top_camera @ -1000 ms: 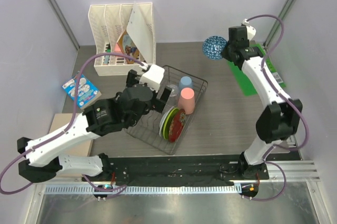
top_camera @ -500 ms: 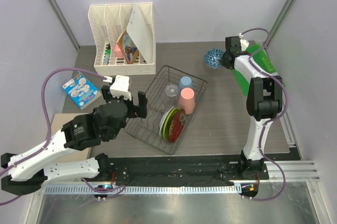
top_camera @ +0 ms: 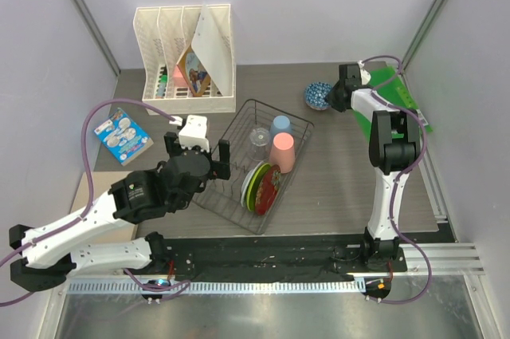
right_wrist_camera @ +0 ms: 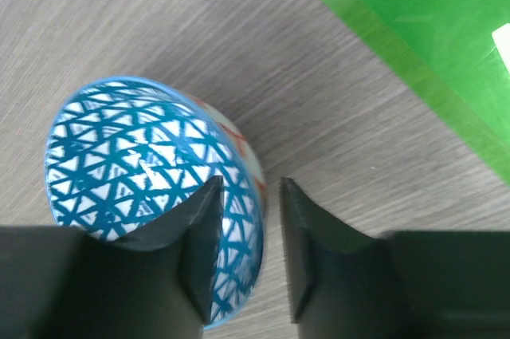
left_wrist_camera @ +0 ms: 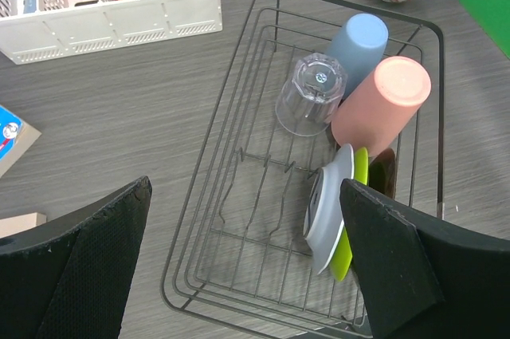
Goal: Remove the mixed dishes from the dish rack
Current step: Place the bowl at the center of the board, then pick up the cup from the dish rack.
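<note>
Looking at a dark grey wood-grain surface boxed in by pale lilac walls, with metal posts slanting up the back corners and a ribbed aluminium rail along the near edge. Got the dish rack sitting skewed mid-surface. Holding a pink cup and a blue cup mouth-down side by side, a clear tumbler inverted just beside them, plus a white plate, a green-rimmed plate and a red plate standing on edge together at the near end. Seeing the small blue patterned bowl out of the rack, upright on the bare surface at back right, next to a green mat. Reading the right gripper as narrowly parted astride the bowl rim, one finger inside, one outside, with a sliver of surface showing between outer finger and bowl wall. Reading the left gripper as spread wide, holding nothing, hovering above the rack's near-left side. Also noting a white slotted organizer at back left holding a few items, a blue-and-white booklet flat at the left edge, and a tan block near it.
</note>
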